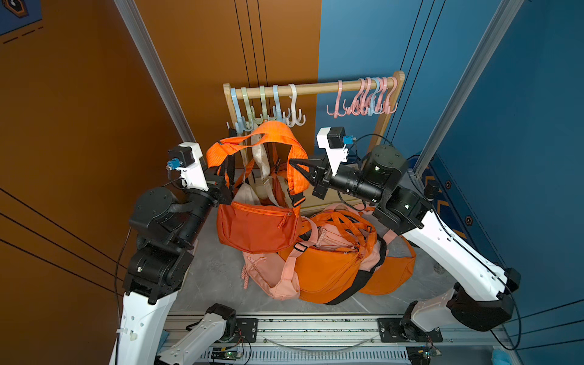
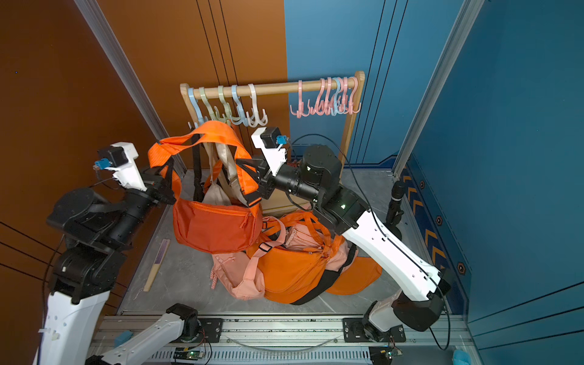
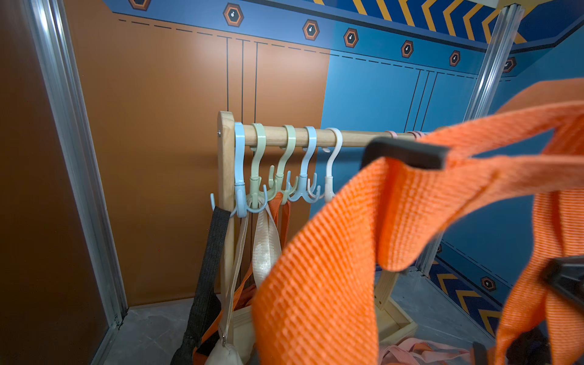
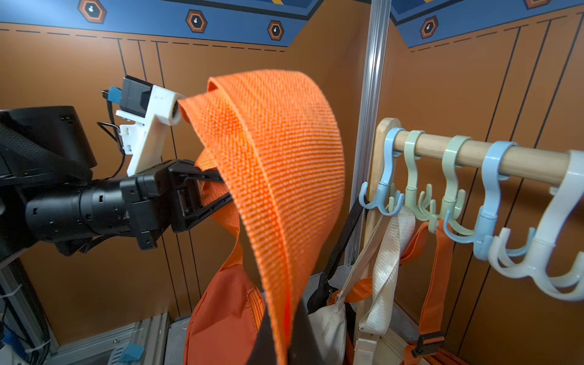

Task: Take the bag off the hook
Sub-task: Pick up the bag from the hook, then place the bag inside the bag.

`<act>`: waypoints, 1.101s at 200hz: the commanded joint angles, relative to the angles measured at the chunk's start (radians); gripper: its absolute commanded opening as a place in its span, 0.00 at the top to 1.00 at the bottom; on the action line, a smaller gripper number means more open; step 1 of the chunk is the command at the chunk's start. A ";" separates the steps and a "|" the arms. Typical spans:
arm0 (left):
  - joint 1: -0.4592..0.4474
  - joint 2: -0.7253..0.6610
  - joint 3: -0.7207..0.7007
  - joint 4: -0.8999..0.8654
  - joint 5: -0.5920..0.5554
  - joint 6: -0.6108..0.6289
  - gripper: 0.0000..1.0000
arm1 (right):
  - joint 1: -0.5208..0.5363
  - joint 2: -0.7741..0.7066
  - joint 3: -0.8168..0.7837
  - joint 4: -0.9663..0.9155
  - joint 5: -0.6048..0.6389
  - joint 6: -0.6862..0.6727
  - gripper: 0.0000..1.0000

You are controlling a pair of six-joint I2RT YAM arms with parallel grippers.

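An orange bag point(image 1: 259, 224) hangs in the air by its wide orange strap point(image 1: 268, 132), in front of the wooden rack. The strap arches up between my two grippers and touches no hook. My left gripper point(image 1: 225, 178) is shut on the strap's left side, as the right wrist view shows point(image 4: 221, 189). My right gripper point(image 1: 294, 164) is shut on the strap's right side point(image 4: 284, 335). Behind the strap, pastel hooks point(image 1: 262, 107) hang on the rail's left end point(image 3: 284, 164). They carry a beige bag point(image 4: 328, 328) plus black and orange straps.
Several pink hooks point(image 1: 363, 98) hang bare at the rail's right end. A pile of orange and pink bags point(image 1: 331, 262) lies on the grey floor under my right arm. A folded fan point(image 2: 156, 265) lies at the left. Aluminium posts point(image 1: 158, 72) flank the rack.
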 commanded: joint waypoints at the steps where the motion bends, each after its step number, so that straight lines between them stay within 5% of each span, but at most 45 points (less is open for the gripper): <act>1: -0.006 -0.072 -0.023 -0.039 -0.051 0.026 1.00 | 0.066 -0.056 -0.033 -0.061 0.065 -0.078 1.00; 71: -0.006 -0.257 -0.099 -0.180 -0.205 0.046 1.00 | 0.319 -0.134 -0.142 -0.105 0.189 -0.185 1.00; 135: -0.042 -0.387 -0.151 -0.241 -0.496 0.135 1.00 | 0.518 -0.099 -0.206 -0.106 0.302 -0.206 1.00; 220: -0.290 -0.471 -0.411 -0.099 -0.860 0.193 1.00 | 0.466 -0.027 -0.343 -0.027 0.271 -0.075 1.00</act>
